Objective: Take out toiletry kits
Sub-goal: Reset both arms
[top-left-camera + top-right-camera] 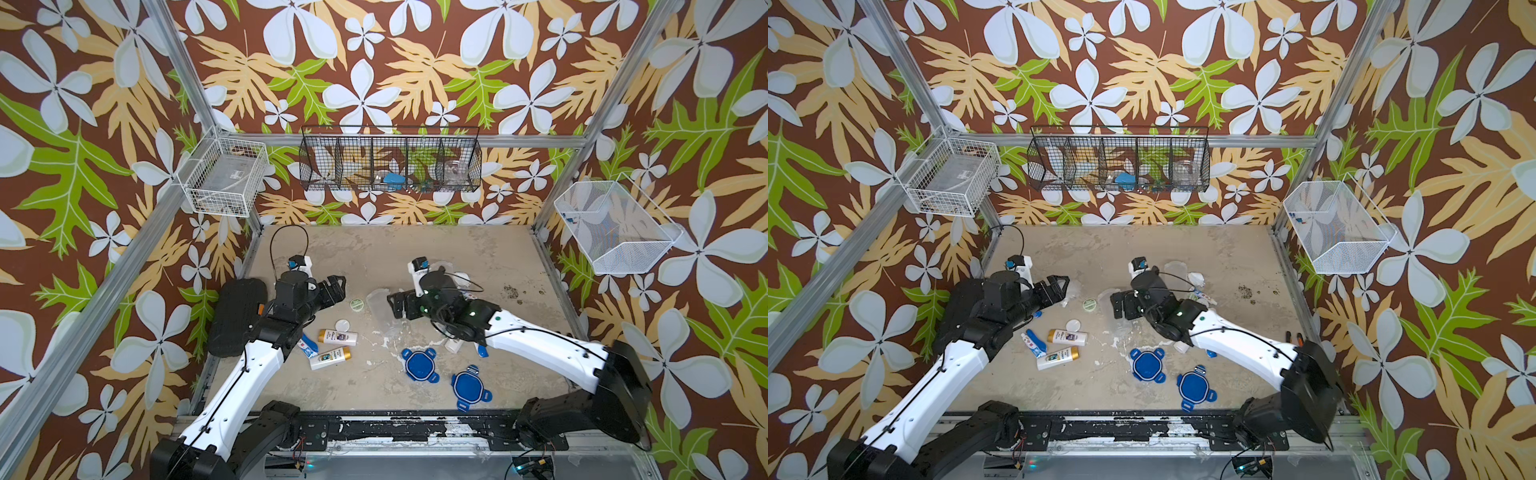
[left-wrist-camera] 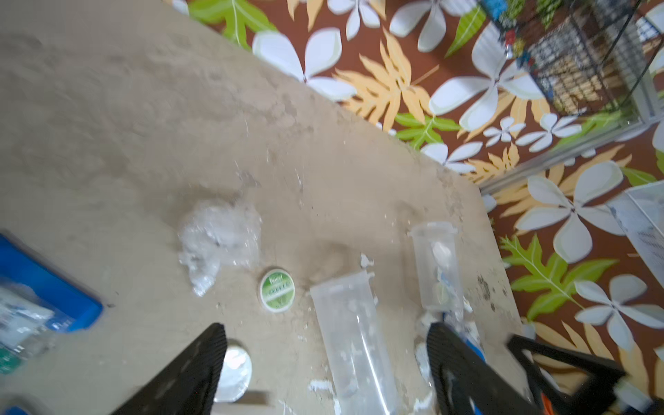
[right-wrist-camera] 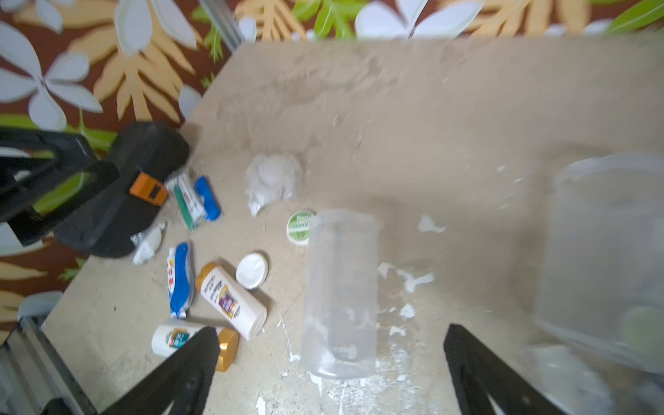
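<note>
Both pincers stand wide apart with nothing in them. The left gripper (image 1: 338, 287) hangs by the far edge of the spill. The right gripper (image 1: 394, 306) hangs over the empty clear jar (image 3: 339, 294), which lies on its side between the spread fingers, untouched, its mouth next to the green round tin (image 1: 356, 304), much as a jar lies once tipped out.

Two toiletry kits are out on the table (image 1: 415, 249), the left one being two gold-capped white bottles (image 1: 337, 336) side by side, a blue toothbrush (image 3: 182, 284) with a little tube (image 3: 171, 276) against it, a white tin (image 1: 342, 324), and a crumpled clear bag (image 2: 219, 237) a little beyond. The blue lids (image 1: 419, 365) lie near the front, clear of the work.

The second jar (image 2: 434, 266) lies behind the right arm. The wrist view is smeared, but a few pale items seem to lie beside it, so I'd judge that kit is already out
</note>
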Controlling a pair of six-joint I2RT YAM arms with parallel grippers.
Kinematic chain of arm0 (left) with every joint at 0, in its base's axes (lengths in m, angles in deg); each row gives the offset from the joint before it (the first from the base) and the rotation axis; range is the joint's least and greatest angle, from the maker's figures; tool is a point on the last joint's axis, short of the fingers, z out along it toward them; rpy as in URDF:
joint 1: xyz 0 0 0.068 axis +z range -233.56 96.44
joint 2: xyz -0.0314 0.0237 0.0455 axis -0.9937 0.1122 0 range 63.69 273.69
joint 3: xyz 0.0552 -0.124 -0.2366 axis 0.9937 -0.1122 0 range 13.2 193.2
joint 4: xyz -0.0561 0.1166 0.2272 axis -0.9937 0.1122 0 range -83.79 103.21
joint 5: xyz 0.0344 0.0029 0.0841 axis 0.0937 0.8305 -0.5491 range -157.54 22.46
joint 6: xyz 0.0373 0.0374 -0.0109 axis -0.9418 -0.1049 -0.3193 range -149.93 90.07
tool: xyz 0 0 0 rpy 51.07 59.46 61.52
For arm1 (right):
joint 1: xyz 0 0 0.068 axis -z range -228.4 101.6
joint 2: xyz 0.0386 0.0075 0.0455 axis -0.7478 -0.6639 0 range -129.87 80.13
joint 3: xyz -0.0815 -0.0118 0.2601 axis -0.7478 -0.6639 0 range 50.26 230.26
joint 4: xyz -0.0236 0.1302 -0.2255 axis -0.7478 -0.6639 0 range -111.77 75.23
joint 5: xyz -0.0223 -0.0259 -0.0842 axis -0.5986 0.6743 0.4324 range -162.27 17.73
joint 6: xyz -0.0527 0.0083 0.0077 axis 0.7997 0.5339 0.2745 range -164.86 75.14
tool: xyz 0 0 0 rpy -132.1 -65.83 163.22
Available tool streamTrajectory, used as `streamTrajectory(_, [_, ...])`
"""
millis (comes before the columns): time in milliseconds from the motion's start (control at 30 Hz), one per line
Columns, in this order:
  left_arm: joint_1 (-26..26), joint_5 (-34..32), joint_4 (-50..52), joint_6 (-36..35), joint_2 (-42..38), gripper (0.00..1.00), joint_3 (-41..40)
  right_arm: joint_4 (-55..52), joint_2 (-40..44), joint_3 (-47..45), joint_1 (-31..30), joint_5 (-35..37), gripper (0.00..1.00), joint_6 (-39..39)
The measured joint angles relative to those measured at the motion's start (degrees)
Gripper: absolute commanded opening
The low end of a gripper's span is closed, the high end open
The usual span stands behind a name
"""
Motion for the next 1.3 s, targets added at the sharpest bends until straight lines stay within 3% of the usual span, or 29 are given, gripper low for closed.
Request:
streamTrajectory(133, [0.00,-16.00,-4.55,-5.01,-2.73,1.00,-0.94,3.04,14.23,-6.84,3.65,13.38,1.00,2.86])
streamTrajectory(200, [0.04,-24.68,-11.34,-9.86,-4.70,1.00,-6.51,9.09,20.55,-14.16,4.37,19.19,1.00,6.64])
streamTrajectory(300, [0.15,-36.76,-29.92,-19.63,-5.16,1.00,-21.81,24.92,27.32,-30.27,4.66,26.91,1.00,14.93])
streamTrajectory(367, [1.75,-40.13,-39.26,-26.08,-2.43,1.00,-30.71,35.19,28.13,-40.41,6.23,31.69,1.00,20.79])
streamTrajectory(467, [6.23,-42.21,-48.76,-28.59,1.25,1.00,-34.71,38.95,25.51,-41.88,14.21,36.39,1.00,22.64])
streamTrajectory(600, [9.64,-40.46,-57.90,-28.63,6.47,1.00,-33.70,45.66,18.91,-42.34,23.06,39.82,1.00,25.55])
streamTrajectory(800, [12.02,-34.05,-60.65,-27.80,12.57,1.00,-29.51,54.07,13.22,-50.38,34.56,40.33,1.00,26.38])
streamTrajectory(1067, [15.43,-25.88,-59.89,-25.59,21.09,1.00,-27.96,72.39,2.86,-54.29,40.92,24.00,1.00,25.75])
streamTrajectory(1200, [15.45,-21.81,-60.17,-26.43,21.03,1.00,-27.93,79.65,-6.58,-52.30,41.99,14.67,1.00,26.51])
streamTrajectory(1300, [15.45,-21.16,-60.37,-26.03,18.91,1.00,-29.66,81.53,-7.96,-51.95,42.47,10.51,1.00,27.32])
